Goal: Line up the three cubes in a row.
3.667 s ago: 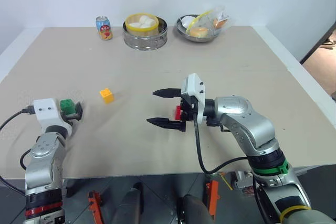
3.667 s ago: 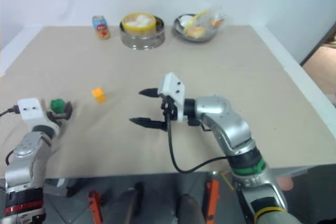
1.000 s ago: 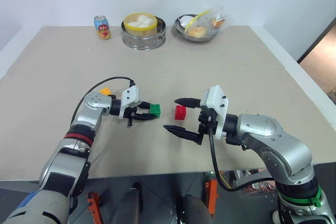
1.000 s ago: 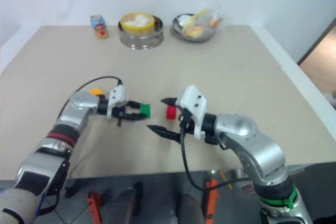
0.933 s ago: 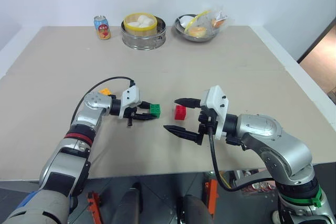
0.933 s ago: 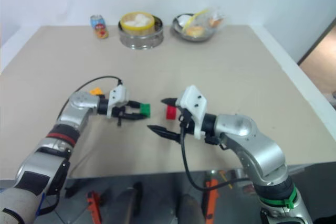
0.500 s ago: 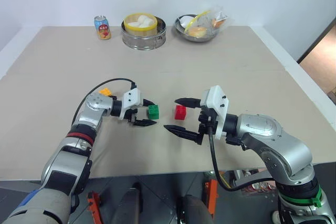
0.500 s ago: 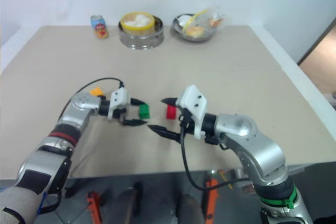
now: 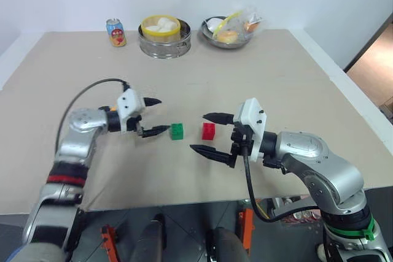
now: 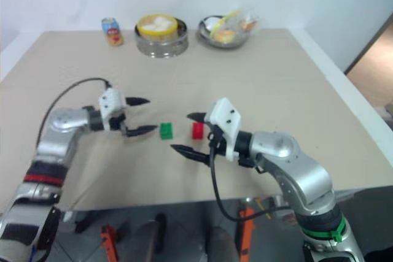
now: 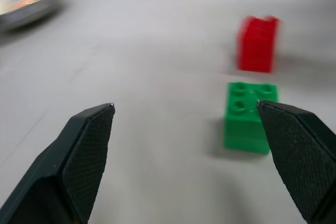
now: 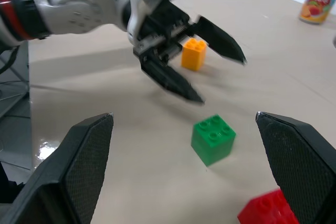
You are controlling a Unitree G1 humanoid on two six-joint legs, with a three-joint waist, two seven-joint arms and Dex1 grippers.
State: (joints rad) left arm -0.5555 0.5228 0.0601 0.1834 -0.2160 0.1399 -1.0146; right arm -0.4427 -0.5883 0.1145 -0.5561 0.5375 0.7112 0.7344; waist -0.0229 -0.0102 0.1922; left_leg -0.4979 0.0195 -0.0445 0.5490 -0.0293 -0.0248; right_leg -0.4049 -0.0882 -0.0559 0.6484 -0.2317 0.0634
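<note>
green cube (image 9: 177,131) sits free on the table (image 9: 276,72), just past the tips of the left gripper (image 9: 155,116), whose jaws are spread wide and hold nothing. red cube (image 9: 209,131) is just beside the green one, between the spread, empty jaws of the right gripper (image 9: 207,133). orange-yellow cube (image 12: 193,53) lies apart from the other two, behind the left gripper on the side away from them.
</note>
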